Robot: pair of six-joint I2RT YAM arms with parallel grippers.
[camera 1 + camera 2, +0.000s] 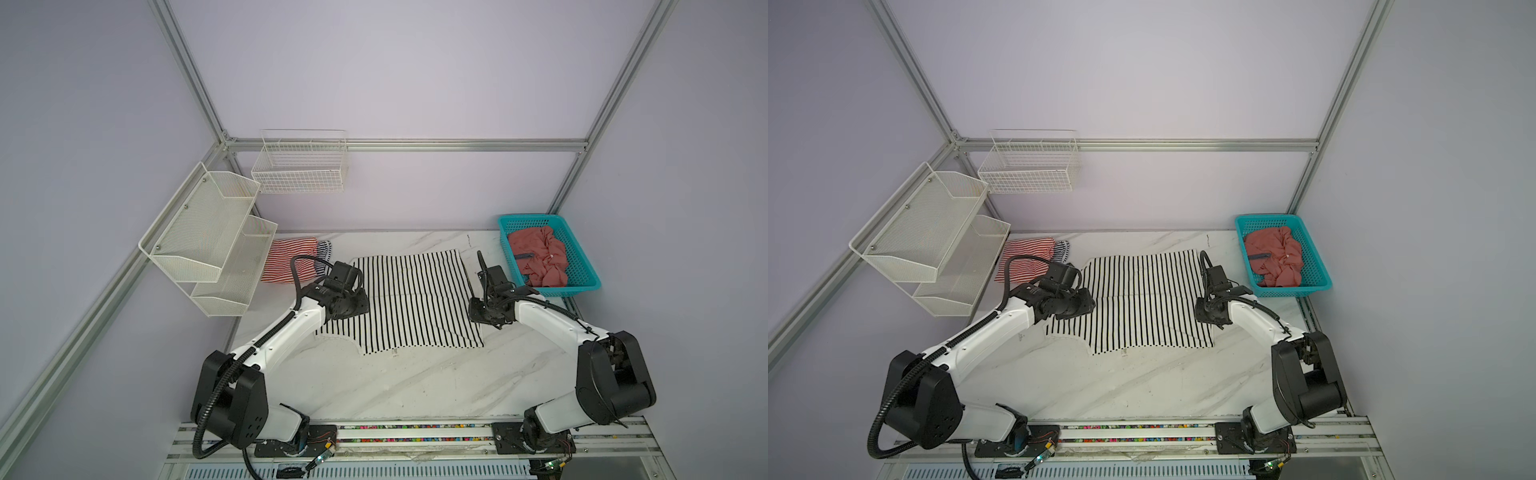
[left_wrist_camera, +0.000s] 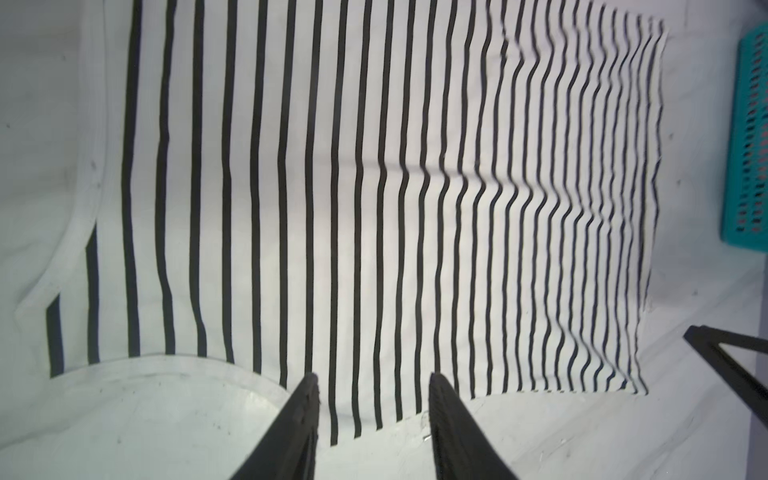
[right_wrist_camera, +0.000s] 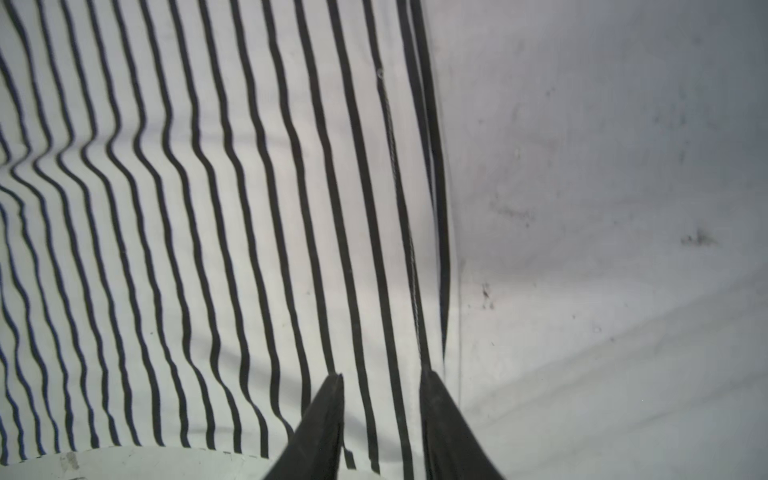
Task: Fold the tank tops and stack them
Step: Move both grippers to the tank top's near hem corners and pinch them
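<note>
- A white marbled table (image 1: pixel 415 386) stands in a pale-walled cell framed with aluminium bars. Both arms are mounted on a rail at its near edge.
- The left arm (image 1: pixel 286 332) reaches in from the near left and the right arm (image 1: pixel 544 320) from the near right. Each ends low over one side of the spread garment.
- The left fingers (image 2: pixel 297 424) stand apart, with striped cloth showing in the gap. They grip nothing, and their tips are over the cloth's edge beside a curved cut-out. I cannot tell whether they touch the fabric.
- The right fingers (image 3: pixel 322 428) also stand apart, a little narrower, and pinch nothing. They are over the other side edge, with stripes between them and bare table just beside them.
- The white tank top with black stripes (image 1: pixel 415 307) lies flat mid-table between the two arms, with a crease across its middle and ripples toward the right side.
- At the far left, the folded red-white striped tank top (image 1: pixel 291 257) lies on the table, with the navy-white striped tank top (image 1: pixel 326 249) peeking out at its right.
- At the far right, a turquoise basket (image 1: pixel 579 257) holds the crumpled salmon-red tank top (image 1: pixel 540 262).
- White mesh shelves (image 1: pixel 208 232) and a wire basket (image 1: pixel 299 166) hang on the walls behind.
</note>
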